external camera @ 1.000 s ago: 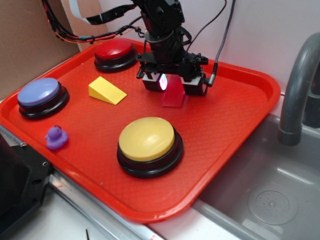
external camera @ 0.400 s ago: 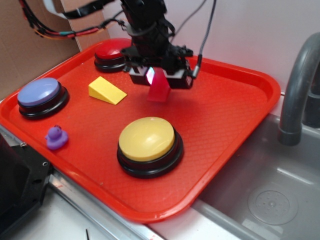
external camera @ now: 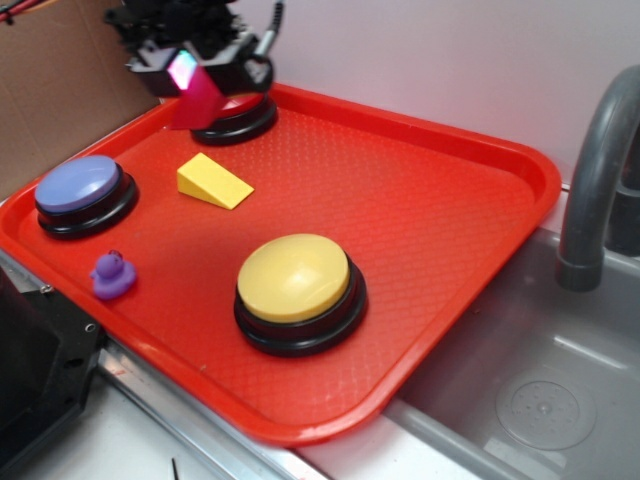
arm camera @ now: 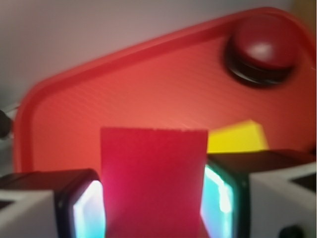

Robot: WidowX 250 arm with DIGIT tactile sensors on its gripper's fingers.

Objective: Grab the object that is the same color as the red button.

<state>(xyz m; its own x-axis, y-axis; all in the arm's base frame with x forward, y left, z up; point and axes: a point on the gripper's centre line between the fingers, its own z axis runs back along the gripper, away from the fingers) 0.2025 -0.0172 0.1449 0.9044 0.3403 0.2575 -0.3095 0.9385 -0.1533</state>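
Your pincer (external camera: 197, 72) is clamped on the red wedge block (external camera: 197, 100), both pads pressed against its sides, as the wrist view shows with the block (arm camera: 153, 178) filling the gap between the lit pads. The block hangs clear above the red tray (external camera: 450, 210), at about 11 o'clock of the tray, partly in front of the red button (external camera: 235, 115) in the exterior view. On the tray you have the yellow wedge (external camera: 212, 182) at 10 o'clock, the blue-purple button (external camera: 82, 192) at 9, a purple duck (external camera: 112, 273) at 8, and the yellow button (external camera: 297, 288) near 6.
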